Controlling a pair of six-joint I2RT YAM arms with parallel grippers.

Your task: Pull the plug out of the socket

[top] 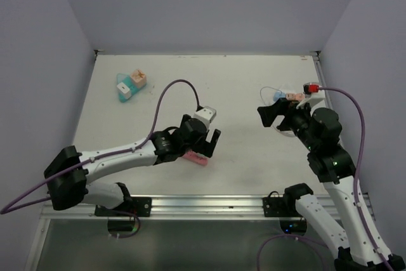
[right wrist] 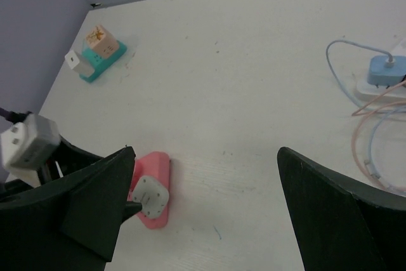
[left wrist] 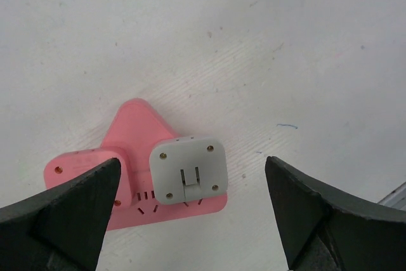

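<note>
A pink socket block lies flat on the white table, with a grey square plug seated in its top face. My left gripper is open and hovers just above them, its fingers well apart on either side of the plug and touching nothing. In the top view the left gripper covers the plug, and only the pink socket's near edge shows. My right gripper is open and empty, raised at the right. Its wrist view shows the socket and plug far off at lower left.
A teal socket block with an orange plug and a white plug sits at the back left. A white power strip with a blue plug and thin looping cables lies at the back right, close behind the right gripper.
</note>
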